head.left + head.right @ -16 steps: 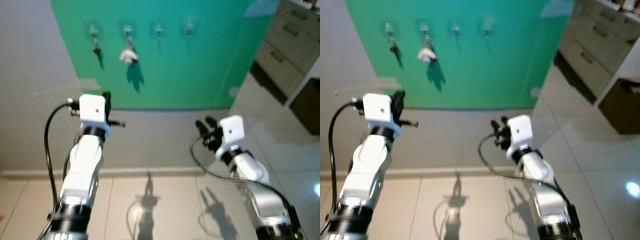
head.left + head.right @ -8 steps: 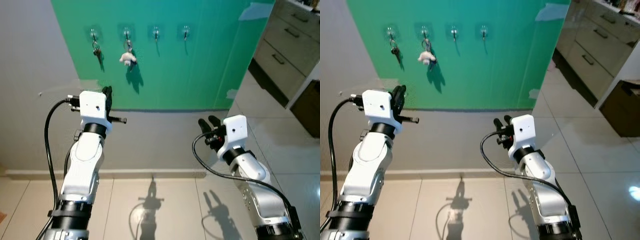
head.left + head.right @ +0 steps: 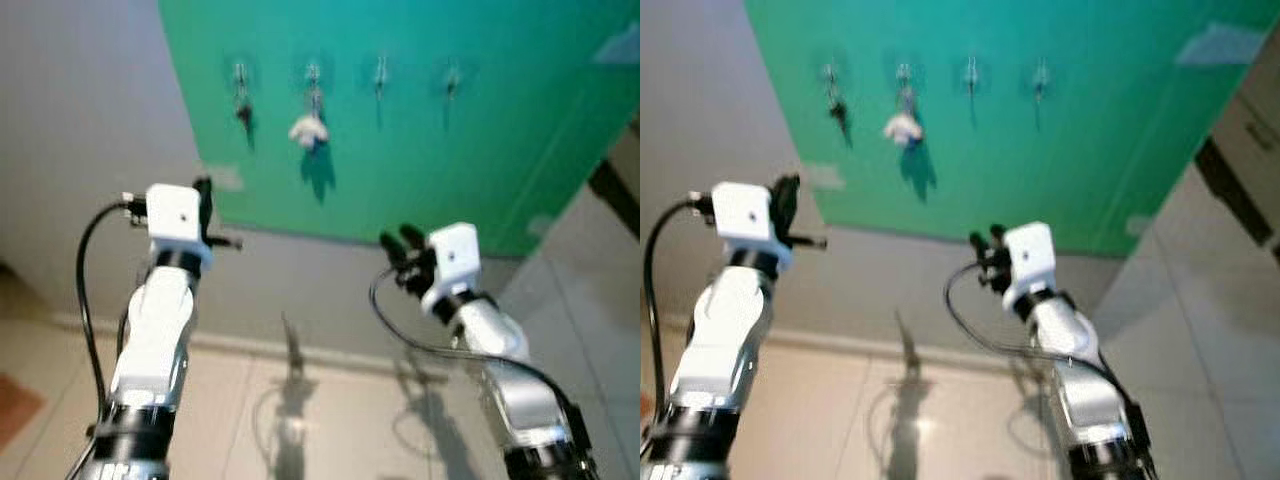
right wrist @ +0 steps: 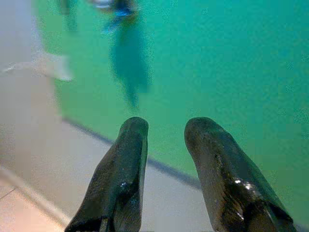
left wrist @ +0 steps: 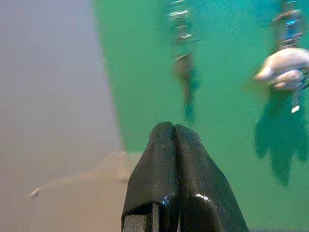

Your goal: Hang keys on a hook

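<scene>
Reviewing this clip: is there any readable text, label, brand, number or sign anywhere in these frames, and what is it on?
None: no text, label, brand or number can be read in any view.
The green wall panel is plain, as far as the blur lets me tell.
The key set with the white charm and the dark key are too blurred to show any marking.
The left end effector and right end effector carry no visible lettering.

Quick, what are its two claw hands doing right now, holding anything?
Left gripper: fingers closed together, holding nothing visible.
Right gripper: fingers open, empty.
</scene>
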You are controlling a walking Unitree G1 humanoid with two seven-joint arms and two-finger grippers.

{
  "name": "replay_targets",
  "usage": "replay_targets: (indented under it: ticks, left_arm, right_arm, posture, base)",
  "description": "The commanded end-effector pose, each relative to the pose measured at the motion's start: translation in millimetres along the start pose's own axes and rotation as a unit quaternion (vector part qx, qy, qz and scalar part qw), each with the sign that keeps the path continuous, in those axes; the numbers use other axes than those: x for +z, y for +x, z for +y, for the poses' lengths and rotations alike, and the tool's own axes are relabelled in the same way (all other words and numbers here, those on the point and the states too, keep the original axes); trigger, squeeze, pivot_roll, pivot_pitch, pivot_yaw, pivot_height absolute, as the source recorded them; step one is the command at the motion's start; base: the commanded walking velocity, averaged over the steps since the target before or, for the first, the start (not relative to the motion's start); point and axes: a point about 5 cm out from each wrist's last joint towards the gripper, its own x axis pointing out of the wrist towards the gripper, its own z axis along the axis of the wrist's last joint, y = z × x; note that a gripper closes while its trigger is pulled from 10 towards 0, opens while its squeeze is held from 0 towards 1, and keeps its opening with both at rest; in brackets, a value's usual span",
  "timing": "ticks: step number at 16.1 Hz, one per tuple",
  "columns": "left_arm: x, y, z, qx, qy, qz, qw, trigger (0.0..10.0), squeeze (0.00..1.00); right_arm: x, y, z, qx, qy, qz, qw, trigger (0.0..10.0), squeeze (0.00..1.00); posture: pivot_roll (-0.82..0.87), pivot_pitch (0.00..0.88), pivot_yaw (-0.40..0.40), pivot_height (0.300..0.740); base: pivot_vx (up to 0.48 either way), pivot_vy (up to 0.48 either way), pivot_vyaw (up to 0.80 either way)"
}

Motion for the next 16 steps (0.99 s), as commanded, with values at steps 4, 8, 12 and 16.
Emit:
replay_targets:
  ticks: [4,8,12,16]
  left_arm:
    - [-0.5,1.5,-11.1,-0.026,0.001,0.006,1.0,10.0,0.0]
    - [-1.9,1.1,-12.8,-0.029,0.009,0.009,1.0,10.0,0.0]
    - [-3.0,0.7,-14.0,-0.03,0.012,0.012,0.999,10.0,0.0]
    - [-2.5,1.3,-15.8,-0.033,0.014,0.011,0.999,10.0,0.0]
  right_arm:
    - [-1.3,-4.8,-6.4,-0.017,0.001,0.001,1.0,10.0,0.0]
    - [-2.3,-6.7,-7.2,-0.021,0.002,0.001,1.0,10.0,0.0]
    - [-2.3,-8.0,-6.1,-0.02,0.002,0.001,1.0,10.0,0.0]
    - [-2.6,-10.5,-7.1,-0.026,0.005,0.003,1.0,10.0,0.0]
  posture:
    - [-0.07,0.0,0.017,0.74]
    - [-0.07,0.0,0.017,0.74]
    - [-0.08,0.0,0.019,0.74]
    - [-0.08,0.0,0.018,0.74]
  base:
    - [0.198,0.0,0.0]
    - [0.0,0.0,0.0]
    - [0.0,-0.333,0.0]
    - [0.0,-0.347,0.0]
